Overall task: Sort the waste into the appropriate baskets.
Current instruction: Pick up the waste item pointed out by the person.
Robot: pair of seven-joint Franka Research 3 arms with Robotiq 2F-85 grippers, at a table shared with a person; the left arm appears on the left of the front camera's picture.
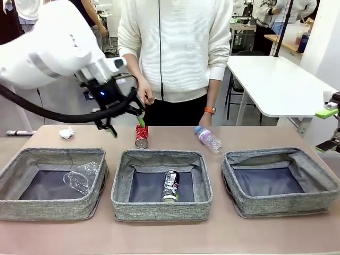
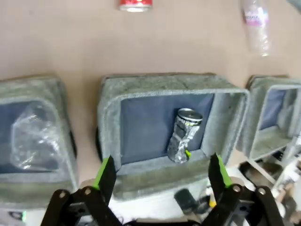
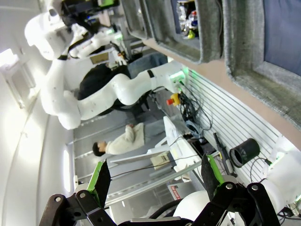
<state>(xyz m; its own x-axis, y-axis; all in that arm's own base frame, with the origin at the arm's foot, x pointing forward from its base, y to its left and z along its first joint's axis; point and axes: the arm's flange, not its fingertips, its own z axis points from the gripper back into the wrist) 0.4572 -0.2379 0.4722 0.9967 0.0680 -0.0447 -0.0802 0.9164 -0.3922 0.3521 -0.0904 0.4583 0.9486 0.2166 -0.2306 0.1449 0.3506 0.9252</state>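
A red drink can (image 1: pixel 141 137) lies on the table behind the middle basket (image 1: pixel 159 155). My left gripper (image 1: pixel 127 126) hangs open just above and left of it, holding nothing. A clear blue-capped bottle (image 1: pixel 208 139) lies to the right and a white paper ball (image 1: pixel 66 133) at far left. A black-and-silver can (image 1: pixel 170 186) lies in the middle basket, a clear plastic container (image 1: pixel 82 178) in the left basket (image 1: pixel 53 154). In the left wrist view the left gripper (image 2: pixel 161 172) looks down on the crushed can (image 2: pixel 183 135). My right gripper (image 1: pixel 328 129) (image 3: pixel 155 176) is open at the right edge.
The right basket (image 1: pixel 276 154) holds nothing. A person in a white sweater stands at the far side, one hand (image 1: pixel 146 98) just above the red can. A white table (image 1: pixel 276 85) stands behind on the right.
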